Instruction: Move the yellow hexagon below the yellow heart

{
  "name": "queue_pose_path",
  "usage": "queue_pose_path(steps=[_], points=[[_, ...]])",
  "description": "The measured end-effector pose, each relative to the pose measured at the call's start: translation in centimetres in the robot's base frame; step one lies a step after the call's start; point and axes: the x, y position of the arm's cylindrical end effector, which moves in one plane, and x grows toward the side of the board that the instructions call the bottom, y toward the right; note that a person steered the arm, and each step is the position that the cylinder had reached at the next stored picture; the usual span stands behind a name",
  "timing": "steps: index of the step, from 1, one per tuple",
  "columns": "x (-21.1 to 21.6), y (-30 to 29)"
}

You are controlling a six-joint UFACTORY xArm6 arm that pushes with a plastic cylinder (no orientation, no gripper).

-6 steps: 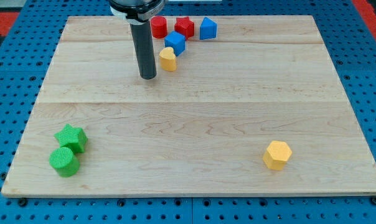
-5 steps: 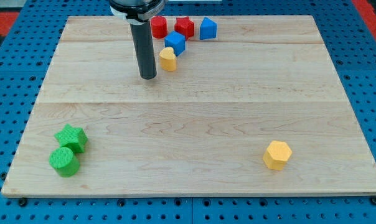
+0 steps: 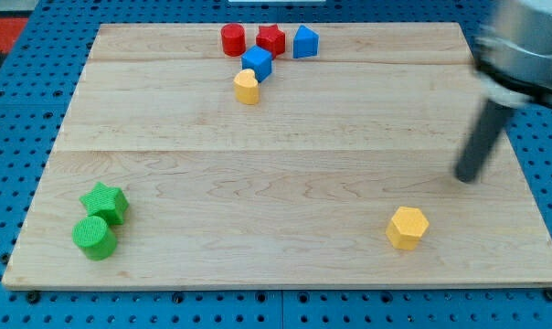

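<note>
Blurred, my tip (image 3: pixel 467 176) touches nothing, up-right of the yellow hexagon (image 3: pixel 408 227), far from the yellow heart (image 3: pixel 247 87).

Yellow hexagon (image 3: pixel 408 227), yellow heart (image 3: pixel 247 88); two blue, two red, two green blocks; pale wooden board (image 3: pixel 276 164) was grained.

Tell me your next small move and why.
Probably bring my tip down to the lower right of the yellow hexagon. The tip sits up and right of it, not touching, while the yellow heart lies far to the upper left, so the push must come from the hexagon's right.
</note>
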Motion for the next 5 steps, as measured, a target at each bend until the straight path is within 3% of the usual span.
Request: queue_pose_path(steps=[1,2,5], points=[[9.2,-3.3],[5.7,-11.8],[-7.3,-29.1]])
